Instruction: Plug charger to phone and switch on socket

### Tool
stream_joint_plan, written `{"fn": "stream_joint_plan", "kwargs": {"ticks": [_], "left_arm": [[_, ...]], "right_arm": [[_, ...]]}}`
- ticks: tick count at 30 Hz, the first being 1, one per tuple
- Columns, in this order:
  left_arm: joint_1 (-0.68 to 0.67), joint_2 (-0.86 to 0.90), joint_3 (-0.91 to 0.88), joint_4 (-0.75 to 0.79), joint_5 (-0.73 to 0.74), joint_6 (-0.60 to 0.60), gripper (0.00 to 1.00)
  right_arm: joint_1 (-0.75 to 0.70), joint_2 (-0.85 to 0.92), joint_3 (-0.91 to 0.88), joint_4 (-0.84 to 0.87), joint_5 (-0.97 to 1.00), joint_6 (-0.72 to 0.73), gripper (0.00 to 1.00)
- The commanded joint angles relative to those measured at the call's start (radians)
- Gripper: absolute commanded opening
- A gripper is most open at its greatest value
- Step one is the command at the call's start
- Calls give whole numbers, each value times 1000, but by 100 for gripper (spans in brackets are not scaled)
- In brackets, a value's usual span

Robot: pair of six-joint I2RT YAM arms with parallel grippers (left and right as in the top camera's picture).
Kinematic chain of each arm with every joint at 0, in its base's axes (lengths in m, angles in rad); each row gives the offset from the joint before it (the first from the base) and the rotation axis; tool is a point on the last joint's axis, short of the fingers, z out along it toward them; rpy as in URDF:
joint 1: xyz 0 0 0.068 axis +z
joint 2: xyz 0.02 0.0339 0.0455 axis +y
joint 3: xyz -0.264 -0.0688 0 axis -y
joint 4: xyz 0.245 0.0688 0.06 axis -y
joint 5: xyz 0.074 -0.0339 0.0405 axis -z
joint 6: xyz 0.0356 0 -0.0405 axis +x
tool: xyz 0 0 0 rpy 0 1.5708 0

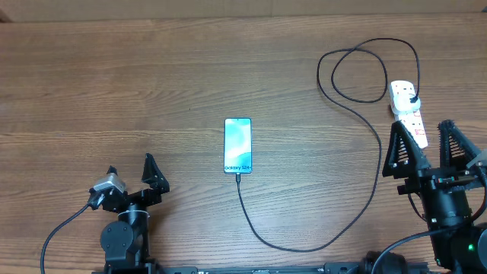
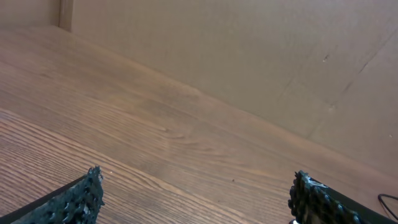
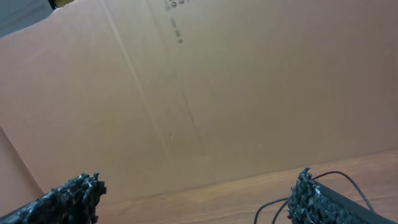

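The phone (image 1: 237, 144) lies face up in the middle of the table, its screen lit. The charger cable (image 1: 358, 205) runs from the phone's near end, curves right and loops up to a white plug (image 1: 411, 98) seated in the white socket strip (image 1: 408, 112) at the far right. My left gripper (image 1: 131, 171) is open and empty at the near left, well away from the phone. My right gripper (image 1: 421, 133) is open and empty just in front of the socket. In the right wrist view a bit of cable (image 3: 273, 207) shows between the open fingers (image 3: 198, 193).
A brown cardboard wall (image 3: 199, 87) stands behind the table's far edge. The left wrist view shows only bare wood between its open fingers (image 2: 196, 193) and the same wall (image 2: 261, 56).
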Motion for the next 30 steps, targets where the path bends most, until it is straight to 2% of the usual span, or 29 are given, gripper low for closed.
{"fn": "stream_joint_plan", "kwargs": {"ticks": [1, 14, 25, 30], "left_arm": [[5, -7, -6, 4, 5, 30, 100], [5, -7, -6, 4, 5, 30, 99], [5, -7, -6, 4, 5, 30, 99], [5, -7, -6, 4, 5, 30, 99]], "right_arm": [[2, -6, -1, 0, 15, -5, 100], [0, -23, -1, -42, 15, -5, 100], [-2, -130, -8, -90, 50, -5, 100], [0, -206, -89, -73, 60, -5, 100]]}}
